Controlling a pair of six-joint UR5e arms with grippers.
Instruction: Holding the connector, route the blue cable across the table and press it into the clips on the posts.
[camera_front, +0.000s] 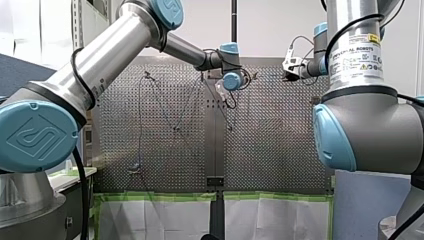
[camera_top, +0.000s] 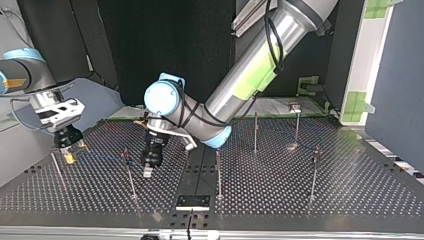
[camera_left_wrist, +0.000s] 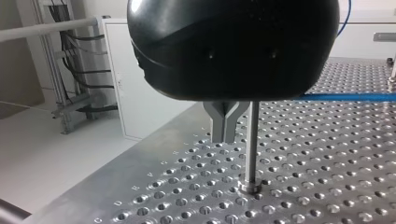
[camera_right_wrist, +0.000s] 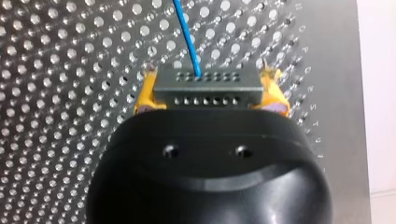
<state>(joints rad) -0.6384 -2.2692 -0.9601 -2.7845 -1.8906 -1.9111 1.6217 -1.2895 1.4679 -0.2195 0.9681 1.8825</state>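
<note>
The grey connector (camera_right_wrist: 208, 88) sits between the yellow pads of my right gripper (camera_right_wrist: 210, 100), which is shut on it. The blue cable (camera_right_wrist: 187, 37) leaves the connector and runs ahead over the perforated table. In the top view my right gripper (camera_top: 69, 150) holds the connector low at the left, and the cable (camera_top: 102, 156) stretches to a post (camera_top: 130, 175). My left gripper (camera_top: 148, 170) points down beside that post, fingers shut and holding nothing. In the left wrist view its fingertips (camera_left_wrist: 225, 135) hang just above the plate next to a post (camera_left_wrist: 252, 140), with the cable (camera_left_wrist: 345, 97) behind.
Several thin posts stand on the plate in the top view: one in the middle (camera_top: 218, 172), others further right (camera_top: 255, 132), (camera_top: 297, 125), (camera_top: 315, 170), and one by my right gripper (camera_top: 57, 170). A black bracket (camera_top: 192, 201) lies at the near edge.
</note>
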